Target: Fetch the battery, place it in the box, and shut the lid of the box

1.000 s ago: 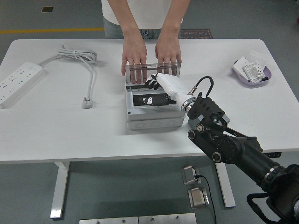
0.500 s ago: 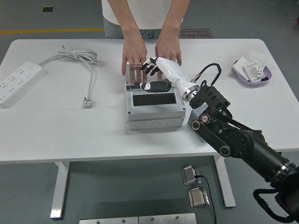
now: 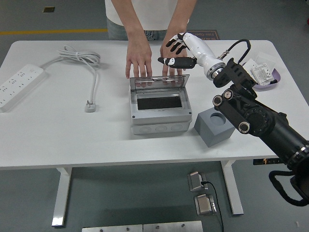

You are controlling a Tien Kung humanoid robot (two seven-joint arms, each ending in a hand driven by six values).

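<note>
Scanning left to right, places taken from the right hand.
Strip [image 3: 20,82]: far left of the hand, cord [image 3: 79,59] looped, plug [image 3: 90,106] loose on the table [image 3: 58,140]; no part in the task.
Person: at the far side, one hand [image 3: 138,59] left of the robot hand, the other [image 3: 174,60] just behind and below it, both flat on the table behind the box, likely steadying it.
Box [image 3: 159,104]: below and left of the hand, apart from it.
Lid [image 3: 159,83]: clear, hinged at the far edge, still raised, not latched.
Battery: not clearly visible; a dark shape [image 3: 159,103] shows in the box window, possibly it.
Right hand [image 3: 177,52]: raised above the box's far right corner, fingers [image 3: 174,46] loosely spread, holding nothing.
Block [image 3: 215,126]: grey, with a round hole, below the forearm, right of the box.
Tray [image 3: 260,72]: purple, right of the hand, holding small white items.
Left hand: not in view.
Change: half a second ago the hand was at the lid's top edge with the lid upright; now the hand is lifted back and right, the lid tipped partway but still raised, and the block uncovered.
</note>
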